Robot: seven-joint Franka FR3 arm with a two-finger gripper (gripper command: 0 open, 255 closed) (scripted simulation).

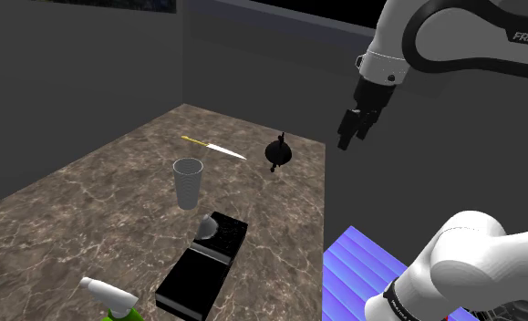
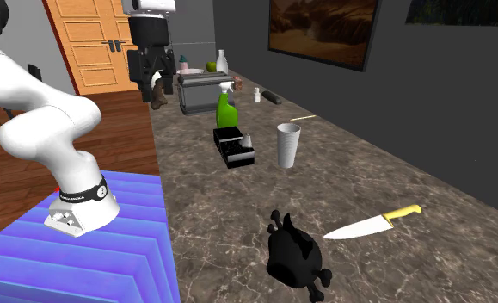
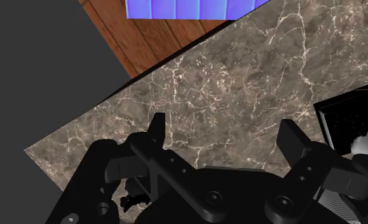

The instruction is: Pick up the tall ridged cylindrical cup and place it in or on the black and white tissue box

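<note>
Pale grey ridged cup (image 1: 188,182), tall and tapered, stands upright on the brown marble counter (image 1: 88,210). In the shoulder view, a long black tissue box with a white tissue (image 1: 202,264) lies near it at five o'clock, and a yellow-handled knife (image 1: 214,147) lies at one o'clock. The all-black gripper (image 1: 353,137) hangs well apart at two o'clock, fingers spread wide, holding nothing.
</note>
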